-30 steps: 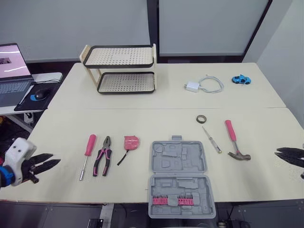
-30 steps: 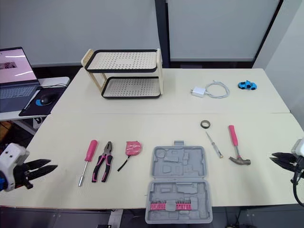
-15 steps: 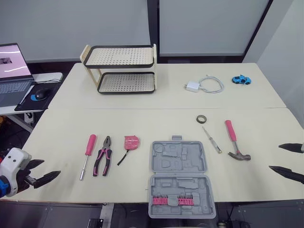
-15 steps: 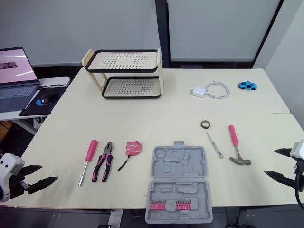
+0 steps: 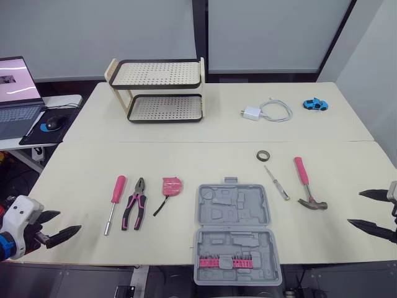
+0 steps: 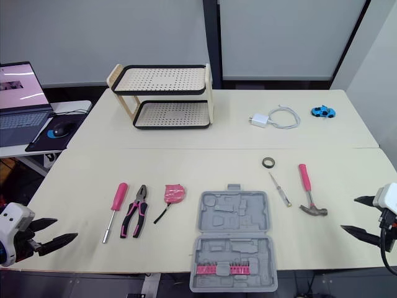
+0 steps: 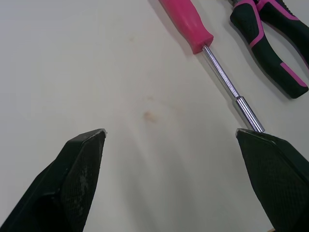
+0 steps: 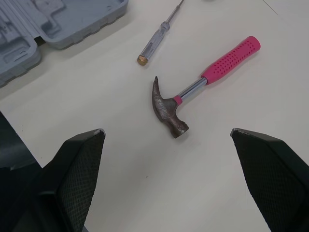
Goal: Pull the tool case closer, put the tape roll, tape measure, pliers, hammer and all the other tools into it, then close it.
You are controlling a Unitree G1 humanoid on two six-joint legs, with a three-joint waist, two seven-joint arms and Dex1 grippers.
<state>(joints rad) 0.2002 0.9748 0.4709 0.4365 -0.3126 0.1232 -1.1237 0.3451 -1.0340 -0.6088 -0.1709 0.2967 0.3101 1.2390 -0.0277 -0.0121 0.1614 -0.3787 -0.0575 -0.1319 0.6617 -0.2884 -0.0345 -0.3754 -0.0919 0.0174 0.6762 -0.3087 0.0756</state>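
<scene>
Far out by the table edges, left hand and right hand gape empty.

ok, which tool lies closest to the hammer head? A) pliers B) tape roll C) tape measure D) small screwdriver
D: the small screwdriver lies just to the left of the hammer; the tape roll sits farther back on the table.

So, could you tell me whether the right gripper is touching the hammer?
Apart. The right eye view shows a plain strip of bare table between the open right gripper and the hammer.
</scene>
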